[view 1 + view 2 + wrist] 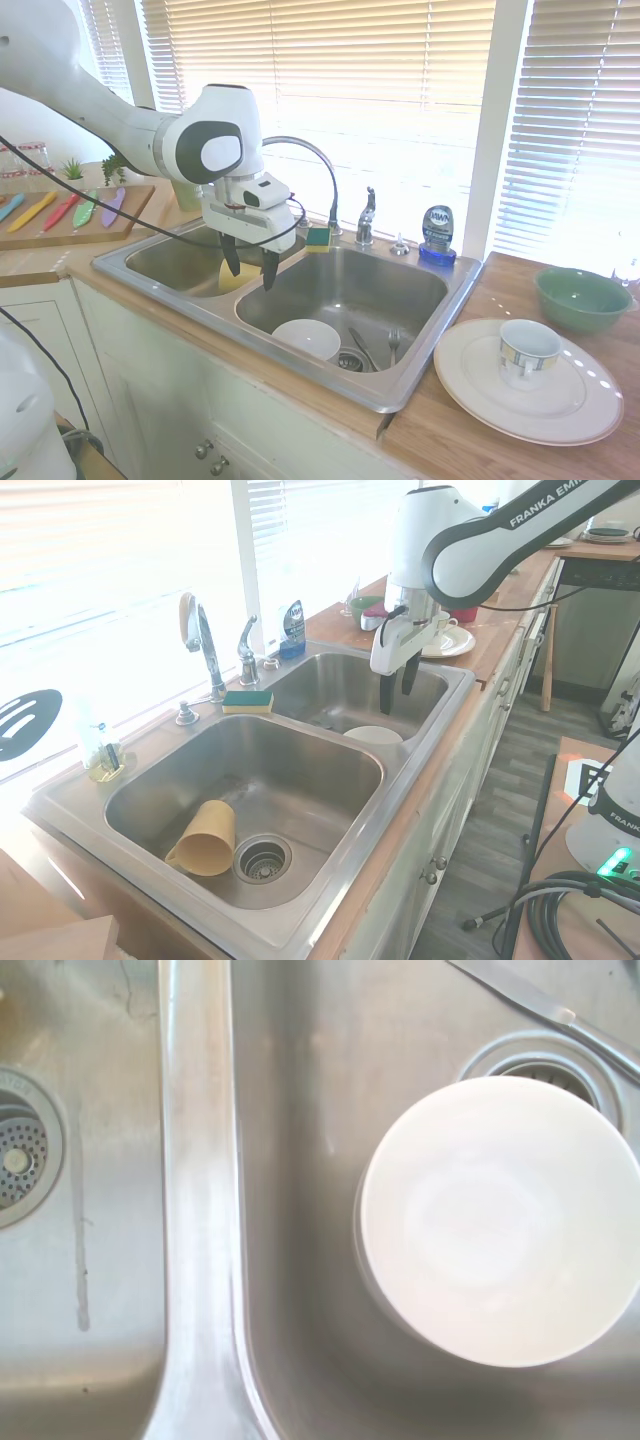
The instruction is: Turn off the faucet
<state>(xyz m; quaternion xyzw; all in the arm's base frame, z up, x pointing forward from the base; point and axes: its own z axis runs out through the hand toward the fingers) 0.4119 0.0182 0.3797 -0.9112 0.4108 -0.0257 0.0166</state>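
progress: barely started | gripper (250,272) open, empty, hanging over sink divider (400,770) | faucet handle (366,218) untouched, well apart | left: reach, push lever

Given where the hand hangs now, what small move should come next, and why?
Probably a shift toward the back rim, to the faucet's lever handle. The hand hangs open over the divider between the two basins, near the white bowl, well short of the lever, which stands upright beside the gooseneck spout and is untouched.
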